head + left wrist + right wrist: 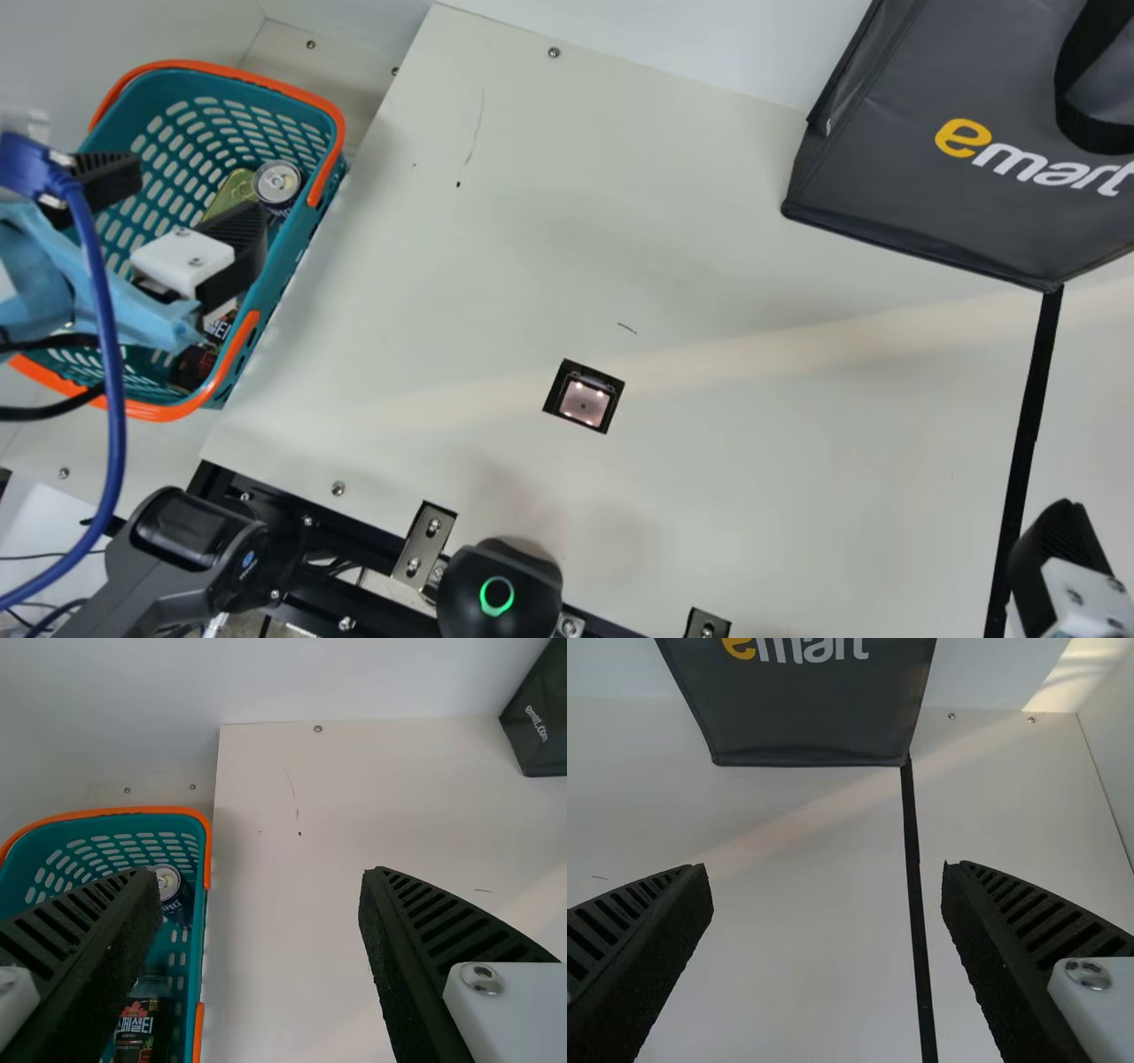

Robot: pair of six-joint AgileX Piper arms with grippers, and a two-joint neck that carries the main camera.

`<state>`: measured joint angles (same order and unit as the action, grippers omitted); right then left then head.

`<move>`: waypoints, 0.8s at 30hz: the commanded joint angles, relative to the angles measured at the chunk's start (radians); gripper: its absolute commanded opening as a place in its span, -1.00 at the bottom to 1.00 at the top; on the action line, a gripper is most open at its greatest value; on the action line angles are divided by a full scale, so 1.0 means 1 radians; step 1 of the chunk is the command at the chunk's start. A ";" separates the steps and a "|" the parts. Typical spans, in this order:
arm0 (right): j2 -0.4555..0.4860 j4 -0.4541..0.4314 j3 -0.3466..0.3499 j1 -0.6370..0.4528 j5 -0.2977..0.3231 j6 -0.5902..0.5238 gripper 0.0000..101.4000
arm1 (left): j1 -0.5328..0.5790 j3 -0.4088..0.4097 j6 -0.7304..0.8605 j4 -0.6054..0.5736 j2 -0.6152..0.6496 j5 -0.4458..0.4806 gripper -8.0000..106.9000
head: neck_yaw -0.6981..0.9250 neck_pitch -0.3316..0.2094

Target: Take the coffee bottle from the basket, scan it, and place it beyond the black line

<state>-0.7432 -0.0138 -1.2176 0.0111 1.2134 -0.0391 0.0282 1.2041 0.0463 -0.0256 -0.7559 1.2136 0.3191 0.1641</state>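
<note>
The cream table (726, 248) has a dark, square-framed scanner (583, 401) set into its top, with a few thin dark marks (626, 328) on the surface. A dark grey bag (912, 190) stands on it, near one end of a black line (1030, 425).

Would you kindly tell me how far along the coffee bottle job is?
Nothing looks done: the dark, labelled coffee bottle is in the teal plastic basket. Nothing is in hand; the open, black ribbed left tool hangs over the basket. Left to do: grasping, scanning at the square, black-framed scanner, and placing beyond the black line.
</note>
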 commanded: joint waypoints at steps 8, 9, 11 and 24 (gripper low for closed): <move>0.000 0.000 0.000 0.000 0.000 0.000 0.79 | 0.002 0.000 -0.002 0.002 -0.001 -0.001 0.71 | 0.002 -0.026; 0.000 0.000 0.000 0.000 0.000 0.000 0.79 | 0.002 0.000 -0.005 0.001 -0.002 0.000 0.71 | 0.002 -0.026; 0.000 0.000 0.000 0.000 0.000 0.000 0.79 | 0.001 0.000 -0.016 0.002 -0.005 0.001 0.71 | 0.002 -0.026; 0.000 0.000 0.000 0.000 0.000 0.000 0.79 | -0.025 -0.007 -0.110 0.057 -0.041 0.006 0.71 | 0.002 -0.026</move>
<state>-0.7432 -0.0138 -1.2176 0.0111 1.2135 -0.0391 0.0057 1.1985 -0.0611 0.0291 -0.7949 1.2201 0.3191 0.1641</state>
